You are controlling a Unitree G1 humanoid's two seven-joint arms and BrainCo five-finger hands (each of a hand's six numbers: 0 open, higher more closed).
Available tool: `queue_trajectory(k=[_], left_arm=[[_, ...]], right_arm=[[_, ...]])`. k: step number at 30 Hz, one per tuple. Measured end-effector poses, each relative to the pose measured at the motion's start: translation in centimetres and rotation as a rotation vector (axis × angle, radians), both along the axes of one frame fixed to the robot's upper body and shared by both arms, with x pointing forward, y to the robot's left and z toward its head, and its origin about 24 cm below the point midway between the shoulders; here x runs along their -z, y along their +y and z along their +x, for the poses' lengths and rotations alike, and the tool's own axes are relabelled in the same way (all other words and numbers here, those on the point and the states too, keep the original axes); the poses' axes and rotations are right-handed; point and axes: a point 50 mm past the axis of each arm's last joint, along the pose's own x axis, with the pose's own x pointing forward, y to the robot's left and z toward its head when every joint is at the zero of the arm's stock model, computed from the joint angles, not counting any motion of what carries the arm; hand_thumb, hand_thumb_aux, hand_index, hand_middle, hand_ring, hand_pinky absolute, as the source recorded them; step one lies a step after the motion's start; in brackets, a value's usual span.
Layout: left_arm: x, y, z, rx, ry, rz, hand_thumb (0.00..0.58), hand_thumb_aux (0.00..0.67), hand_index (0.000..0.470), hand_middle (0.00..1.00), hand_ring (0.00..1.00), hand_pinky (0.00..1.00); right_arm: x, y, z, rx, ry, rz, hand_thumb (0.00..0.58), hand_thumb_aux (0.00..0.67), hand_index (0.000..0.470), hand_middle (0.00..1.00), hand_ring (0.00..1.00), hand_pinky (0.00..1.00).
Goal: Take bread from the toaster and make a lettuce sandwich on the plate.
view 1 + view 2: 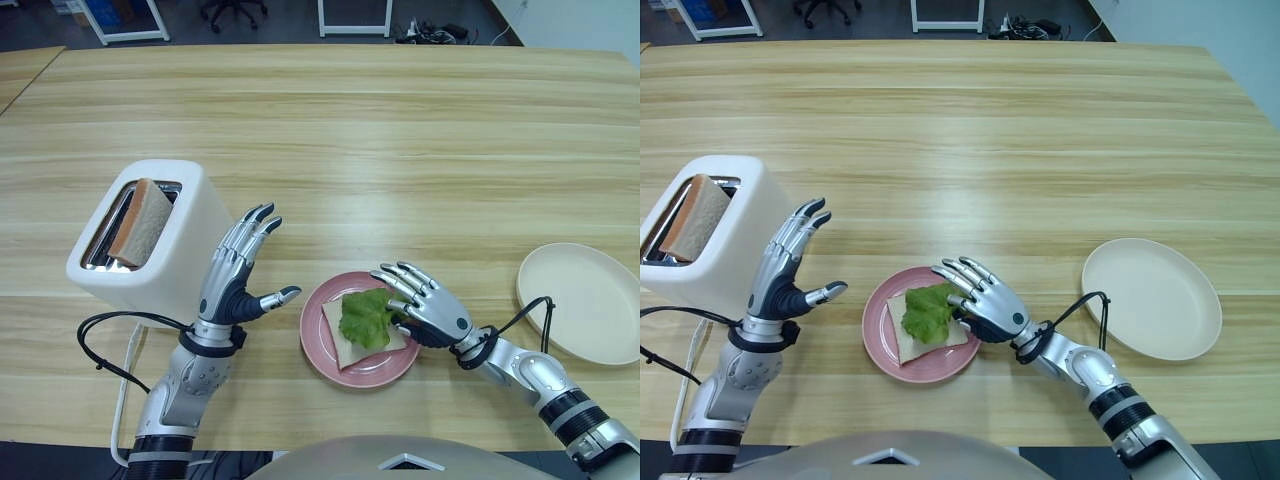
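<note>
- The toaster [185, 245] stands at the left of the frame, and one slice of bread [140, 222] stands up out of its slot, leaning a little. That slice looks to be the sandwich's top, so lifting it out is likely the step in hand.
- The left hand [238, 275] is just right of the toaster with its fingers spread wide and nothing in it. It is the nearer hand for the slice. It should come down from above, pinch the upper edge that sticks out, and pull straight up along the slot so the toaster doesn't tip or slide.
- The pink plate [312, 335] sits at lower centre and carries the bottom slice [345, 350], with the lettuce [365, 318] on top of it, bunched toward the right side.
- The right hand [430, 312] lies over the plate's right edge, its thumb and index finger bent together at the leaf's right edge and its other fingers stretched out. It should draw away to the right before the top slice arrives, without dragging the lettuce off.
- The cream plate [585, 300] at far right holds nothing and plays no part in this step.
</note>
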Motion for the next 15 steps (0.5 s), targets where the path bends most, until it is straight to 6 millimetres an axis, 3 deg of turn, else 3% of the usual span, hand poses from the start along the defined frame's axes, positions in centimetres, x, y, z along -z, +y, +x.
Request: queue_trajectory(k=[3, 5, 14, 15], left_arm=[[0.0, 0.0, 0.0, 0.002, 0.001, 0.003, 0.132, 0.081, 0.057, 0.0, 0.0, 0.0], [-0.1, 0.1, 0.0, 0.001, 0.002, 0.013, 0.053, 0.032, 0.022, 0.0, 0.0, 0.0], [-1.6, 2.2, -0.7, -0.12, -0.036, 0.054, 0.071, 0.042, 0.029, 0.0, 0.0, 0.0], [-1.8, 2.6, -0.7, -0.146, -0.042, 0.057, 0.0, 0.0, 0.0, 0.0, 0.0, 0.0]], right_arm=[[0.1, 0.0, -0.1, -0.015, 0.009, -0.042, 0.0, 0.0, 0.0, 0.0, 0.0, 0.0], [0.1, 0.1, -0.3, -0.032, 0.015, -0.069, 0.0, 0.0, 0.0, 0.0, 0.0, 0.0], [-1.0, 0.6, -0.3, -0.064, -0.032, -0.086, 0.0, 0.0, 0.0, 0.0, 0.0, 0.0], [-1.3, 0.6, -0.3, -0.058, -0.05, -0.072, 0.0, 0.0, 0.0, 0.0, 0.0, 0.0]])
